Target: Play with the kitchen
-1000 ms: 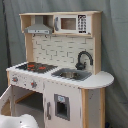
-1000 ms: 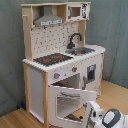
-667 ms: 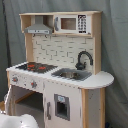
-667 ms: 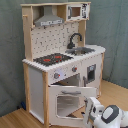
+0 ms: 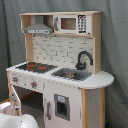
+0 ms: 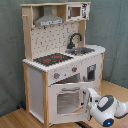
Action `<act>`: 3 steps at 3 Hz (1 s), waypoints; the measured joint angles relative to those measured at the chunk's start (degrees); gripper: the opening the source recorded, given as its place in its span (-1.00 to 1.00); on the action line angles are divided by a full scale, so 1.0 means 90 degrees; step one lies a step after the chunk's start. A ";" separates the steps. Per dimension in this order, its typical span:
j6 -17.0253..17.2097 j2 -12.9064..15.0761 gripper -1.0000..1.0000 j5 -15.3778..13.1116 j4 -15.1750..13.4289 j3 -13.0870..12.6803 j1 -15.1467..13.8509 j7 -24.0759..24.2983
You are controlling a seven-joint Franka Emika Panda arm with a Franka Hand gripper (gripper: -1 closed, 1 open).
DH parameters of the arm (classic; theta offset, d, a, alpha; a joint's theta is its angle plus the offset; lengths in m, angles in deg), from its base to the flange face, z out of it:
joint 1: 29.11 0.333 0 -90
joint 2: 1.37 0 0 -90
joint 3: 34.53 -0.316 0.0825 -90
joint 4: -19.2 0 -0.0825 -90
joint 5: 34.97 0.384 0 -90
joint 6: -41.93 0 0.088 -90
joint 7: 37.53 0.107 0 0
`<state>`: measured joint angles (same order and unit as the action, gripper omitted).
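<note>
The kitchen (image 5: 60, 75) (image 6: 60, 55) is a tall white and light-wood toy. It has a black-red stovetop (image 5: 36, 66) (image 6: 52, 59), a black faucet (image 5: 84, 59) (image 6: 75, 40) over the sink, a grey hood (image 6: 49, 20) and a microwave (image 5: 70, 23). Its oven door (image 6: 67, 100) (image 5: 15, 99) stands swung open. My gripper (image 6: 90, 102) is at the door's free right edge in the second exterior view, with the white wrist (image 6: 106, 109) behind it. In the first exterior view only the white arm (image 5: 15, 121) shows, at the lower left.
The kitchen stands on a light wooden floor (image 6: 15, 119) before a grey-green curtain (image 6: 10, 60) (image 5: 117, 55). A small cupboard door with a dark window (image 5: 61, 106) (image 6: 91, 72) sits under the sink, closed.
The arm has shifted slightly up beside the open oven door. The door itself has swung somewhat toward closed.
</note>
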<state>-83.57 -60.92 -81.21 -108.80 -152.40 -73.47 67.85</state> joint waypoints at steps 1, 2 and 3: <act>-0.0473 -0.0004 1.00 -0.0183 -0.0201 0.0271 -0.0198 -0.0146; -0.0798 -0.0004 1.00 -0.0510 -0.0218 0.0310 -0.0686 -0.0146; -0.1163 -0.0004 1.00 -0.0906 -0.0218 0.0499 -0.1015 -0.0153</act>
<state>-94.04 -60.96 -89.36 -110.76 -147.91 -82.60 66.47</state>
